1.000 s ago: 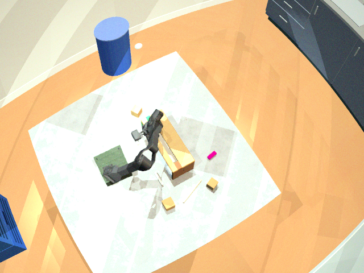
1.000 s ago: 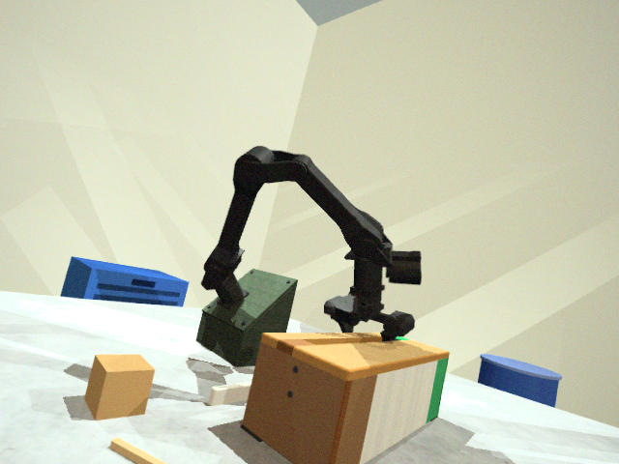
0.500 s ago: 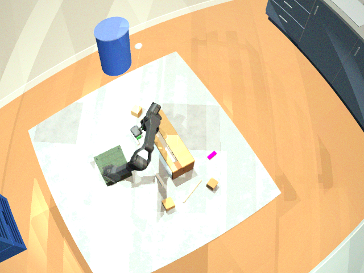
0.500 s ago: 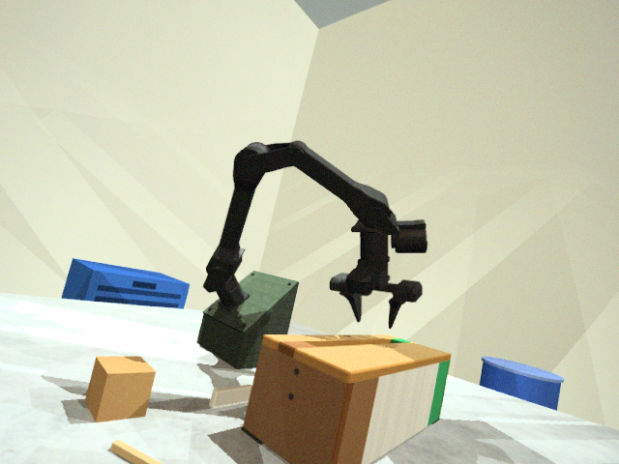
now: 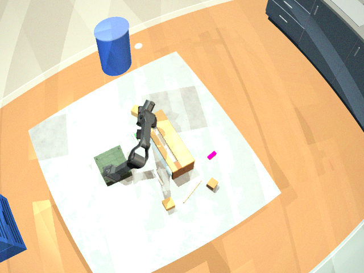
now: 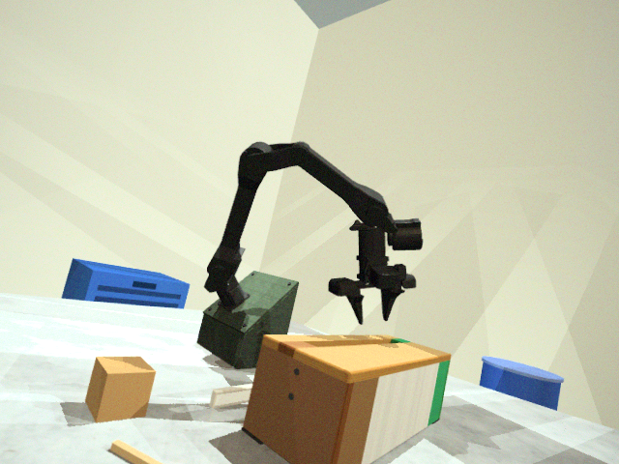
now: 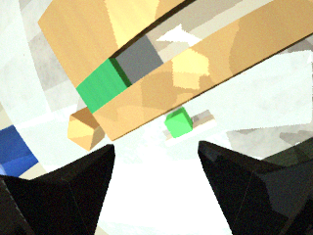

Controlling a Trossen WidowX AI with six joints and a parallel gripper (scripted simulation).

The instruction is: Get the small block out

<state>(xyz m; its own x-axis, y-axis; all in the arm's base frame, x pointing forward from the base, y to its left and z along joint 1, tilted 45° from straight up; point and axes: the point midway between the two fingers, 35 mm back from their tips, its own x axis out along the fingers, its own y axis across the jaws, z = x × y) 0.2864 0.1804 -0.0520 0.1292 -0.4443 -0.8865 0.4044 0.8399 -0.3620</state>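
Note:
A small bright green block [image 7: 178, 122] [image 5: 136, 135] lies on the table just outside the box's clear front, beside a short pale strip [image 7: 207, 120]. The wooden box [image 5: 179, 142] [image 6: 385, 357] [image 7: 147, 105] stands upright. Its top slot shows a green part [image 7: 103, 87] and a dark grey part [image 7: 139, 60] near one end. My gripper [image 6: 373, 321] [image 7: 156, 148] points down, open and empty, above the level of the box top. In the wrist view the block shows between and beyond the two fingertips. In the top view the arm hides the fingertips.
Wooden cubes stand near the box's far end [image 5: 135, 110] [image 7: 85, 131], beyond its near end [image 5: 168, 203] [image 6: 122, 390] and farther right [image 5: 212, 183]. A thin stick [image 5: 192, 191] [image 6: 132, 451], a magenta block [image 5: 211, 154] and another pale strip [image 5: 158, 177] [image 6: 232, 394] lie around the box.

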